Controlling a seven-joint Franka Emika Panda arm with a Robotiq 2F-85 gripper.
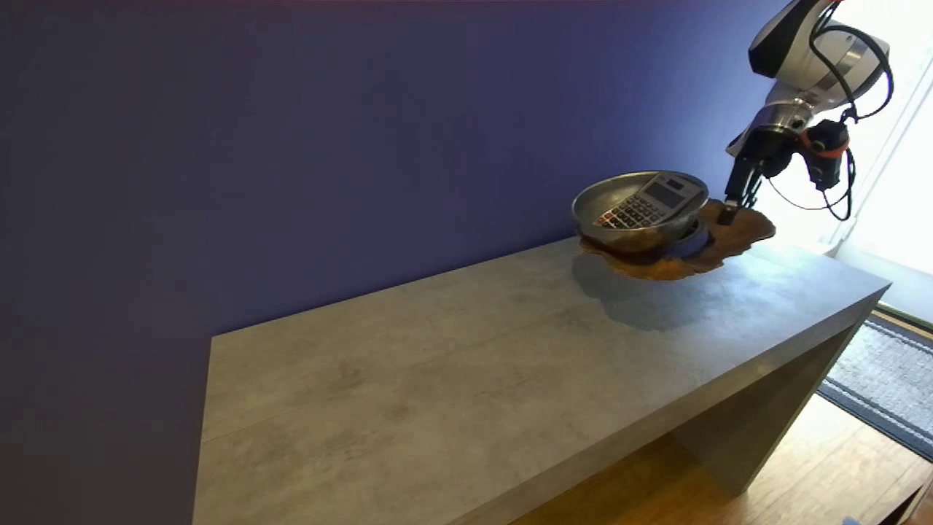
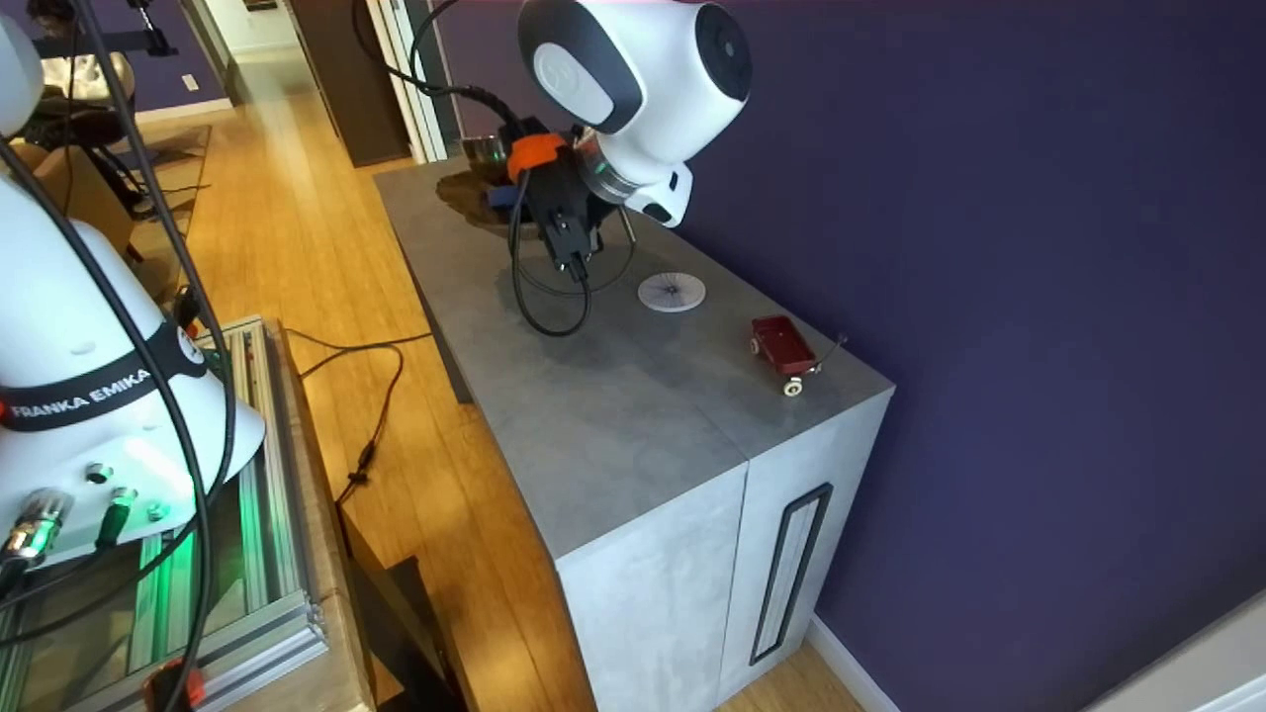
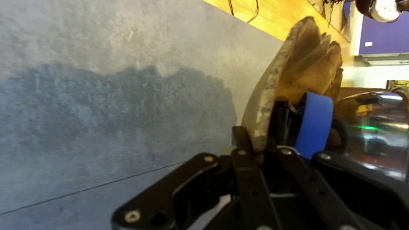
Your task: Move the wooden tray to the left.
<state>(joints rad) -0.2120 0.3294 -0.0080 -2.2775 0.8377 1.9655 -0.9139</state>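
Across one rim of the wooden tray [image 1: 745,232], your pincer [image 3: 255,145] is clenched, one jaw on each face of the wood. You hold the tray up over the grey tabletop [image 1: 408,394], its shadow [image 1: 641,310] lying apart below. Beyond the grip ride a blue roll [image 3: 314,124] and, just past it, the metal bowl [image 1: 634,238] with a calculator [image 1: 651,204] leaning inside. That load hangs from one edge, so expect droop: travel leftward slowly, hold the wood level, barely turn the wrist, and let the far side settle gently before you release. Your underside jaw is hidden in both exterior views, and in an exterior view your arm [image 2: 653,89] covers part of the tray. The wrist view cuts off the bowl and misses the calculator; the dark shape [image 3: 282,118] by the roll is too murky to name. Farther out, the white disc [image 2: 672,292] bears lines too fine to read, and a red wagon [image 2: 783,344] stands beyond.
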